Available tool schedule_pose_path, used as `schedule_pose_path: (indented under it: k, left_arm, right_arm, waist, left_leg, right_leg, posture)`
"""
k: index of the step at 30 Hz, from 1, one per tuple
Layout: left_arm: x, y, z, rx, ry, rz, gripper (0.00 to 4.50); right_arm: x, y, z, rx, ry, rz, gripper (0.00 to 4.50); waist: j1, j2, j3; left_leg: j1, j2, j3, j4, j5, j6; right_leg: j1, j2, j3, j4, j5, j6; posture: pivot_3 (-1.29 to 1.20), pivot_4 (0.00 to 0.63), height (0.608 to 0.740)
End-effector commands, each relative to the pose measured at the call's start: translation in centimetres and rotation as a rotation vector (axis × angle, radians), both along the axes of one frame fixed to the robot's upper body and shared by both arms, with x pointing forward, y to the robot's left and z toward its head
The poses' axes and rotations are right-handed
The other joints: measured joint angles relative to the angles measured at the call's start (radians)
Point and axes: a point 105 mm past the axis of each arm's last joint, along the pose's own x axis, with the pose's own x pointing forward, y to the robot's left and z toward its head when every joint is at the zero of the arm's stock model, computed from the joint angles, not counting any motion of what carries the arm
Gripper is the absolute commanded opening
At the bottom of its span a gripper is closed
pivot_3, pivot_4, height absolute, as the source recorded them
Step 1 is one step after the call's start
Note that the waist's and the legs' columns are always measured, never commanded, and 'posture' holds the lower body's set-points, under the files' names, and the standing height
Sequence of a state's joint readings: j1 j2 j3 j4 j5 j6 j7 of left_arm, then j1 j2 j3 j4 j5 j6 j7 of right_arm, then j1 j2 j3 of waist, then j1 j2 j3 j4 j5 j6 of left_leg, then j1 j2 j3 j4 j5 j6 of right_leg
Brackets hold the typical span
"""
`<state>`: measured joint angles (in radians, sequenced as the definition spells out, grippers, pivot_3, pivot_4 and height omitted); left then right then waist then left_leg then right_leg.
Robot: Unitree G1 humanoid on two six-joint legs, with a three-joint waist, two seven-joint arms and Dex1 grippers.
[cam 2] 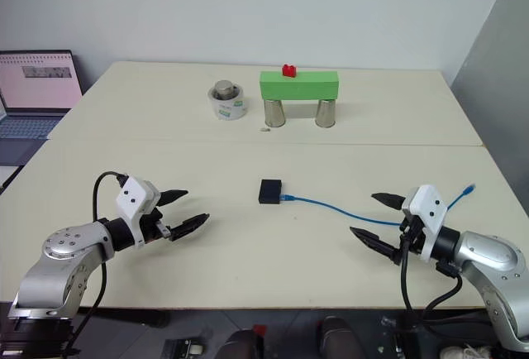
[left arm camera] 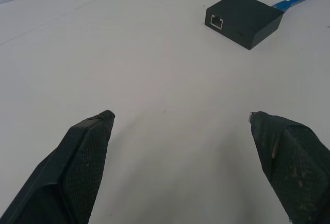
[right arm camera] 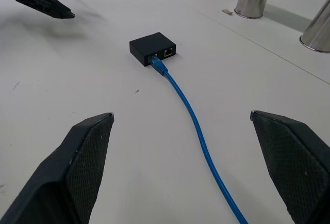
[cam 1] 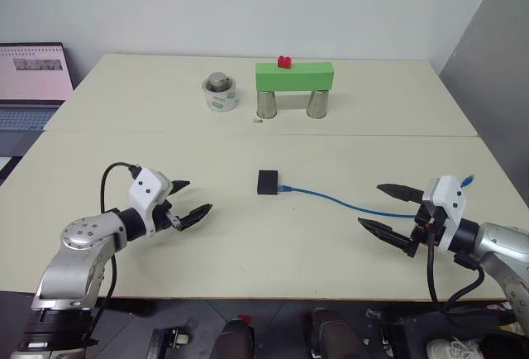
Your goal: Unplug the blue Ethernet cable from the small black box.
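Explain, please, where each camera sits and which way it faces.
Left and right eye views: on the head, looking forward and down at the table; both arms show, left tool and right tool open.
Left wrist view: along its own fingers toward the small black box.
Right wrist view: along its fingers toward the box and the blue Ethernet cable, plugged in; the left tool shows there.
All share the box.

No readable text anywhere, white tape roll (cam 1: 221, 94) label green but illegible, laptop screen (cam 1: 31, 69) too small to read
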<state>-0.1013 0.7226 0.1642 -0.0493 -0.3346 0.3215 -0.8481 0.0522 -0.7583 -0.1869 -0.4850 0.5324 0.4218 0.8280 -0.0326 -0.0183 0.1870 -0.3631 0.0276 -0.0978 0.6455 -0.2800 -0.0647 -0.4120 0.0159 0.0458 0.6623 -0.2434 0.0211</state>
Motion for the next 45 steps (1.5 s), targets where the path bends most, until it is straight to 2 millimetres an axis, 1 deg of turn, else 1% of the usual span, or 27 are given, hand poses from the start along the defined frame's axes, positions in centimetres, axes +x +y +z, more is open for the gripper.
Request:
schedule_pose_path:
  k: [1, 10, 15, 17, 19, 21, 22, 25, 30, 35, 37, 38, 39, 40, 45]
  left_arm:
    - [-0.2, -0.2, 1.1, 0.009, -0.046, -0.026, 4.46]
    - [-0.4, -0.4, 1.1, 0.009, -0.039, -0.033, 4.46]
    - [-0.5, -1.1, 1.6, -0.02, -0.033, -0.064, 4.46]
    - [-0.7, -1.6, 1.7, -0.026, -0.029, -0.102, 4.46]
    - [-1.2, -2.4, 1.7, -0.028, -0.003, -0.175, 4.46]
    - [-1.5, -3.1, 1.6, -0.021, 0.017, -0.225, 4.46]
    - [-1.6, -3.2, 1.5, -0.02, 0.02, -0.234, 4.46]
    - [-1.3, -3.3, 1.7, -0.016, 0.013, -0.24, 4.46]
    - [-0.9, -3.2, 1.8, 0.013, -0.005, -0.239, 4.46]
    - [-1.0, -3.1, 1.6, 0.021, -0.014, -0.23, 4.46]
    - [-0.9, -3.1, 1.5, 0.024, -0.017, -0.229, 4.46]
    - [-0.9, -3.1, 1.5, 0.024, -0.019, -0.228, 4.5]
    - [-0.9, -3.2, 1.5, 0.022, -0.021, -0.227, 4.5]
    - [-0.9, -3.2, 1.4, 0.02, -0.022, -0.227, 4.5]
    - [-0.8, -3.3, 1.4, 0.016, -0.023, -0.227, 4.5]
  right_arm:
    - [0.0, 0.1, 1.0, 0.001, -0.038, 0.014, 4.5]
    - [0.2, 0.5, 1.0, -0.003, -0.04, 0.022, 4.5]
    - [1.2, 1.2, 0.9, -0.009, -0.052, 0.025, 4.5]
    - [2.0, 2.1, 0.4, -0.011, -0.037, 0.036, 4.5]
    - [3.2, 3.2, -0.6, -0.044, -0.009, 0.049, 4.5]
    - [4.4, 4.9, -1.4, -0.053, 0.006, 0.081, 4.5]
    - [4.8, 5.4, -1.6, -0.055, 0.008, 0.091, 4.5]
    - [5.9, 7.4, -3.0, -0.094, 0.024, 0.15, 4.5]
    - [7.9, 9.6, -5.2, -0.157, 0.04, 0.22, 4.5]
    - [10.3, 11.4, -5.7, -0.174, 0.036, 0.237, 4.5]
    - [10.9, 11.9, -5.8, -0.177, 0.034, 0.244, 4.5]
    - [11.2, 12.2, -5.9, -0.171, 0.044, 0.241, 4.14]
    - [11.4, 12.4, -5.9, -0.163, 0.056, 0.24, 4.01]
    - [11.6, 12.6, -6.0, -0.161, 0.063, 0.238, 3.7]
    - [12.1, 12.5, -6.5, -0.201, 0.074, 0.246, 2.4]
  waist:
    - [0.0, 0.0, 0.0]
    - [0.0, 0.0, 0.0]
    - [0.0, 0.0, 0.0]
    - [-0.003, 0.0, 0.0]
    - [-0.004, 0.0, 0.0]
    - [-0.005, 0.0, 0.0]
    - [-0.007, 0.001, 0.0]
    - [-0.007, 0.001, 0.0]
    - [-0.006, 0.001, 0.001]
    - [-0.007, 0.001, 0.001]
    - [-0.008, 0.001, 0.001]
    - [-0.009, 0.001, 0.001]
    - [-0.009, 0.001, 0.001]
    - [-0.009, 0.001, 0.001]
    - [-0.009, 0.001, 0.001]
  left_leg:
    - [0.0, 0.0, 0.0, 0.0, 0.0, 0.0]
    - [0.0, 0.0, 0.0, 0.0, 0.0, 0.0]
    - [0.0, 0.0, 0.0, 0.0, 0.0, 0.0]
    - [0.0, 0.0, 0.0, 0.0, 0.0, 0.0]
    - [0.0, 0.0, 0.0, 0.0, 0.0, 0.0]
    - [0.001, 0.001, 0.0, 0.0, 0.0, 0.0]
    - [0.001, 0.001, 0.0, 0.0, 0.0, 0.0]
    - [0.0, 0.0, 0.0, 0.0, 0.0, 0.0]
    - [-0.002, 0.0, 0.0, 0.0, 0.0, 0.0]
    - [-0.001, 0.0, 0.001, 0.0, 0.0, 0.0]
    - [-0.001, 0.001, 0.001, 0.0, 0.0, 0.0]
    - [-0.001, 0.001, 0.001, 0.0, 0.0, 0.0]
    - [-0.001, 0.001, 0.001, 0.0, 0.0, 0.0]
    - [-0.001, 0.001, 0.001, 0.0, 0.0, 0.0]
    - [-0.001, 0.0, 0.001, 0.0, 0.0, 0.0]
  right_leg:
    - [0.0, 0.0, 0.0, 0.0, 0.0, 0.0]
    - [0.0, 0.0, 0.0, 0.0, 0.0, 0.0]
    - [0.0, 0.0, 0.0, 0.0, 0.0, 0.0]
    - [0.0, 0.0, 0.0, 0.0, 0.0, 0.0]
    - [0.0, 0.0, 0.0, 0.001, 0.0, 0.0]
    - [0.0, 0.001, 0.0, 0.001, 0.0, 0.0]
    - [0.0, 0.0, 0.0, 0.001, 0.0, 0.0]
    - [-0.001, 0.001, 0.0, 0.001, 0.0, 0.0]
    - [-0.002, 0.0, 0.0, 0.0, 0.0, 0.0]
    - [-0.003, 0.0, 0.0, 0.001, 0.0, 0.0]
    - [-0.003, 0.0, 0.0, 0.002, 0.0, -0.001]
    - [-0.003, 0.0, 0.0, 0.002, 0.0, -0.001]
    - [-0.003, 0.0, 0.0, 0.002, 0.0, -0.001]
    - [-0.003, 0.0, 0.0, 0.002, 0.0, -0.001]
    - [-0.003, 0.0, 0.0, 0.002, 0.002, -0.003]
  posture:
    - [0.0, 0.15, 0.74]
    - [0.0, 0.15, 0.74]
    - [0.0, 0.15, 0.74]
    - [0.0, 0.15, 0.74]
    - [0.0, 0.15, 0.74]
    - [0.0, 0.15, 0.74]
    - [0.0, 0.15, 0.74]
    - [0.0, 0.15, 0.74]
    - [0.0, 0.15, 0.74]
    - [0.0, 0.15, 0.74]
    - [0.0, 0.15, 0.74]
    - [0.0, 0.15, 0.74]
    - [0.0, 0.15, 0.74]
    - [0.0, 0.15, 0.74]
    - [0.0, 0.15, 0.74]
